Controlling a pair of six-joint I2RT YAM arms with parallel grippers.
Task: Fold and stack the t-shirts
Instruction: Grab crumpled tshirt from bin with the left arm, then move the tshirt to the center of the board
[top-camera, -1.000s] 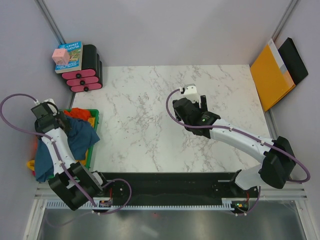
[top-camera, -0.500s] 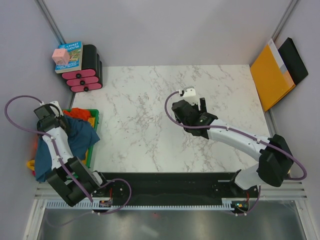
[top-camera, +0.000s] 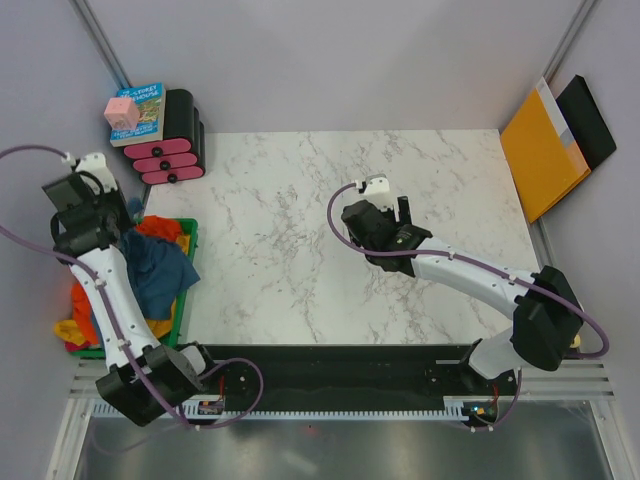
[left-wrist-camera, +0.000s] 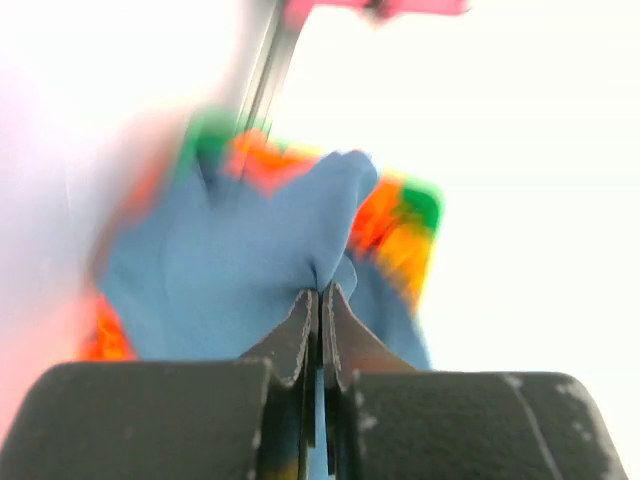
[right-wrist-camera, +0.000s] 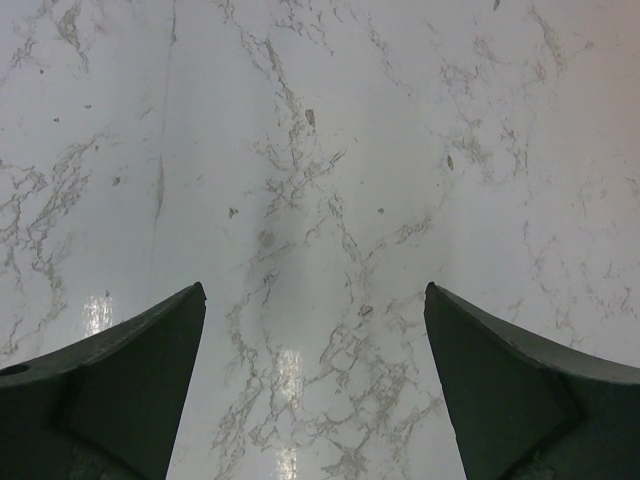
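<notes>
Where the green bin (top-camera: 180, 318) sits at the desk's left edge, I see the mustard t-shirt (top-camera: 66, 330) nearest. The teal-blue t-shirt (left-wrist-camera: 230, 260) is pinched in my left jaws above the bin, with the orange t-shirt (top-camera: 160, 227) just beyond. My right jaws hang spread over the marble desk (right-wrist-camera: 320, 150).

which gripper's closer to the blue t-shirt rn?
Left. The left gripper is shut on a fold of the blue t-shirt above the green bin. The right gripper hangs open over the marble table, well away.
</notes>
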